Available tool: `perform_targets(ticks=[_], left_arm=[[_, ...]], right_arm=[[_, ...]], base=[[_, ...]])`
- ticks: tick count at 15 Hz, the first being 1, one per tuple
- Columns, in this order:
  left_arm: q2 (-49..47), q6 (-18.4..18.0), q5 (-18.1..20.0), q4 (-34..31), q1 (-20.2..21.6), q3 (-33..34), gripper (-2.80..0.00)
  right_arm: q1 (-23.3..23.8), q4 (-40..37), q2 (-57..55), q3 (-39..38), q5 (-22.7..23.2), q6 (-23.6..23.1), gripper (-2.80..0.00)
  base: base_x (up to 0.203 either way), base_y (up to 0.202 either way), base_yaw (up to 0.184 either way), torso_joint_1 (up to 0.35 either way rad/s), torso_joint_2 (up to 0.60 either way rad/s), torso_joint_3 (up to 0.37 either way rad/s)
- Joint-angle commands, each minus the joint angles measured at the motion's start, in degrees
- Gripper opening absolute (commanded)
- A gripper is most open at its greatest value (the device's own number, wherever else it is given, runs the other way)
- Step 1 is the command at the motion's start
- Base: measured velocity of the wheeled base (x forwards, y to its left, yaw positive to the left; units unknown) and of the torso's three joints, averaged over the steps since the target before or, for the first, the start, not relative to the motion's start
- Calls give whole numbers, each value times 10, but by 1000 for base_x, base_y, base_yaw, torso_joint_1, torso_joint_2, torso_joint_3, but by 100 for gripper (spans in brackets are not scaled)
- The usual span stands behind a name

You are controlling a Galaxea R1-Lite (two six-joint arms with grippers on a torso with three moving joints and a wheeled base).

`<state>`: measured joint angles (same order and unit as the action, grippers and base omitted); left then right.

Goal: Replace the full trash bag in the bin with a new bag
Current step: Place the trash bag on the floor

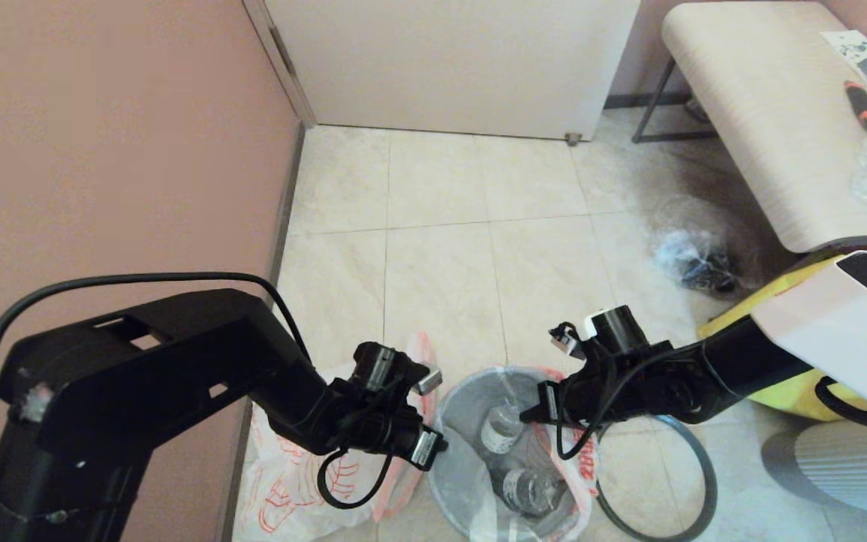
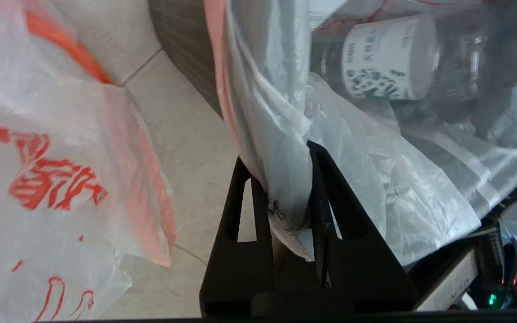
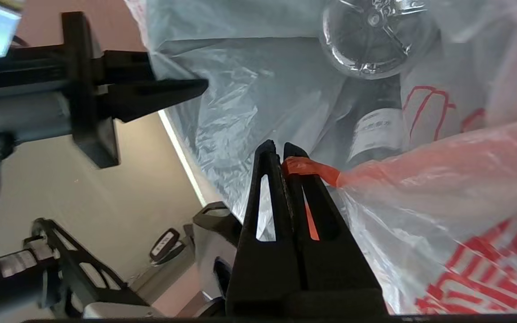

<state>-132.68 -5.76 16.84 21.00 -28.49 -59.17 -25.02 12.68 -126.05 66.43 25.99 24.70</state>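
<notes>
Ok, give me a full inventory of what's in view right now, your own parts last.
full trash bag: one, white see-through with red-orange print, sitting in the bin, mouth held at both sides
clear bottles: at least two, inside that bag
bin: one, dark, mostly hidden under the bag
grey hoop: one, lying on the floor to the right of the bin
new bag: one, white with red-orange print, flat on the floor by the pink wall
yellow tote: one, under the right arm
table: one, pale top, far right
left gripper: closed on the bag's left edge
right gripper: closed on the bag's orange handle
</notes>
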Motion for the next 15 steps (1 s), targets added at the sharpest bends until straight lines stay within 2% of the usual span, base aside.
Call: perform_targets(ticks=[1,4,6,9,15], left_arm=[[1,8,-7,1,-1,-1,-280],[2,17,-23,1,-5,-4,-280],[-2,31,-56,1,-17,-7,-280],[-7,52,-84,1,-31,-11,-280],[-6,55,-94,2,-32,-11,-280]], right_arm=[[-7,1,18,-2,7,7,-280],[-20,1,48,-2,15,26,-280],[-34,-4,78,-2,17,37,-280],[-55,-27,120,-1,17,40,-280],[-64,-37,186,-11,32,71,-280]], base=[[0,0,0,0,0,0],[0,0,0,0,0,0],[0,0,0,0,0,0],[0,0,0,0,0,0],[0,0,0,0,0,0]])
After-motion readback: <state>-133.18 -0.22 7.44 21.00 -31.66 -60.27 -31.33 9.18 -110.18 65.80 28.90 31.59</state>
